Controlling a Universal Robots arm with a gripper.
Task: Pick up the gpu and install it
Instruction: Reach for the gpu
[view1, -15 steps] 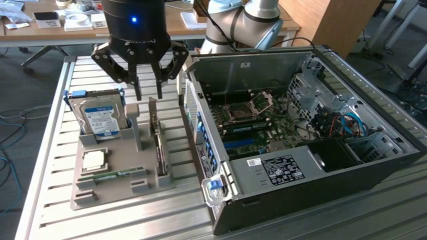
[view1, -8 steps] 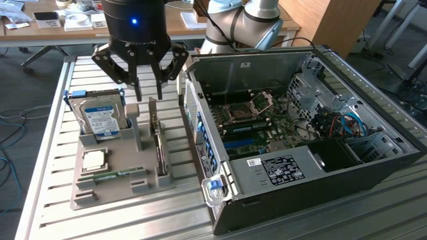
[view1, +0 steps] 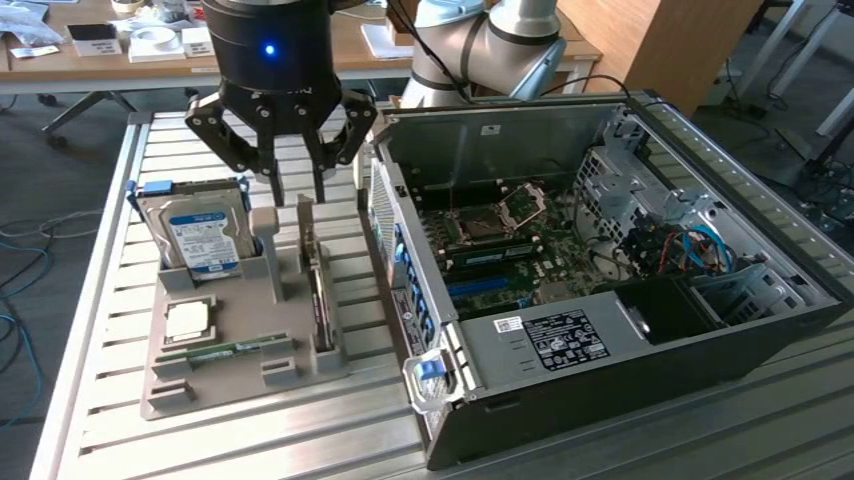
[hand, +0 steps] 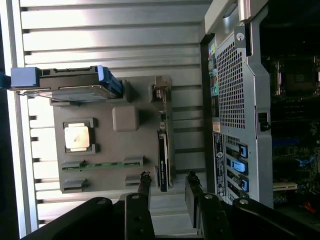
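The gpu is a slim black card that stands on edge in a slot at the exterior view's right side of the grey holder, its silver bracket at the far end. My gripper hangs open above the card's bracket end, apart from it, with nothing between its fingers. In the wrist view the gpu runs lengthwise below, with one end lined up between the two fingertips of the gripper.
On the holder also sit a blue-framed hard drive, a square processor, a green memory stick and an upright grey post. The open computer case lies close beside it at the exterior view's right, motherboard exposed.
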